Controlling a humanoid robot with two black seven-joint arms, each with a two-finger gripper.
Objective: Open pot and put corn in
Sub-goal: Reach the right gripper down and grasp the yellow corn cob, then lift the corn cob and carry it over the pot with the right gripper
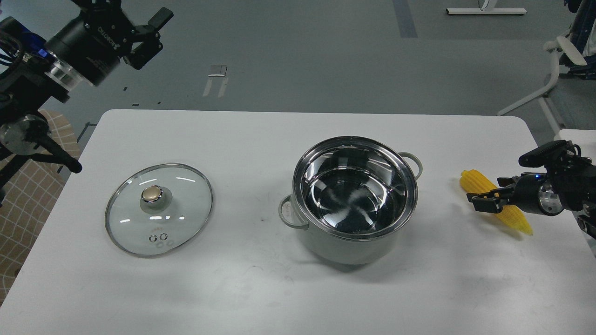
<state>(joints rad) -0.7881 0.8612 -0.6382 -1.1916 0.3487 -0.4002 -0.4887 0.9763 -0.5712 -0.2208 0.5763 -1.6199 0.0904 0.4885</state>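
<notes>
The pale grey-green pot (347, 251) stands uncovered at the table's middle, its shiny steel inside empty. The yellow corn (516, 220) lies on the table to the pot's right, pointed end toward me. My right gripper (484, 199) comes in from the right edge and sits low over the cob's middle, covering part of it; its dark fingers are hard to tell apart. My left gripper (151, 32) is raised high at the far left, beyond the table's back edge, with fingers spread and empty.
The flat glass lid (186, 195) with a gold knob (151, 194) lies on the white table (260, 288) left of the pot. A checkered cloth (28, 204) shows past the table's left edge. Chair legs stand on the floor at the far right.
</notes>
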